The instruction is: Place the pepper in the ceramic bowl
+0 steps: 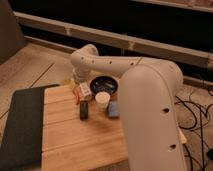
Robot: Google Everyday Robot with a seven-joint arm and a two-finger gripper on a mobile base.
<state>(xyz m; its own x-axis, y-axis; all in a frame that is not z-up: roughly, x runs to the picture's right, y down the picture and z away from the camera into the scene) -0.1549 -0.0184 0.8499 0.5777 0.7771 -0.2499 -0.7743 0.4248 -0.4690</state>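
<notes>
The glossy black ceramic bowl (pixel 104 83) sits at the back of the wooden table (pixel 75 142), behind a small white cup (pixel 102 100). A slim orange-red piece, the pepper (pixel 77 97), lies at the left of a pale snack packet (pixel 84 90), left of the bowl. My white arm reaches in from the lower right and bends at the back. My gripper (pixel 79 80) hangs well above the table's back edge, just left of the bowl and right above the packet and pepper. The packet partly hides the pepper.
A dark rectangular object (pixel 84 110) and a blue object (pixel 113 109) lie in front of the cup. A black mat (pixel 22 125) covers the table's left part. My bulky arm (pixel 150 115) covers the right side. Cables lie on the floor at the right.
</notes>
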